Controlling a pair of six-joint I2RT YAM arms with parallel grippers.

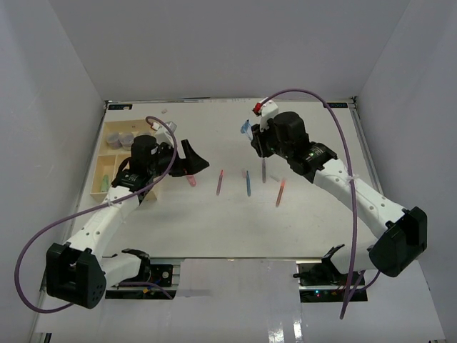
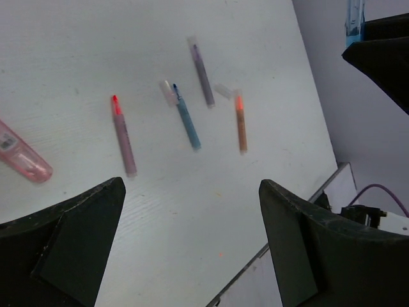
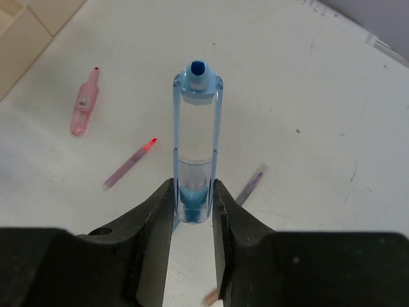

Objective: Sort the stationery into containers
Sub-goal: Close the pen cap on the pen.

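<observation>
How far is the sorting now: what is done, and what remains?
Done: grey pots sit in the tray. In hand: the right gripper holds a blue marker. To do: pink pen, blue pen, grey pen, orange pen and a fat pink marker lie on the table; the left gripper is open, empty.

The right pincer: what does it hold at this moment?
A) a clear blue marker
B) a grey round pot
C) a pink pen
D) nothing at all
A: in the right wrist view, the right pincer is closed on the lower end of the clear blue marker, which sticks out between the two fingers with its blue tip pointing away.
</observation>
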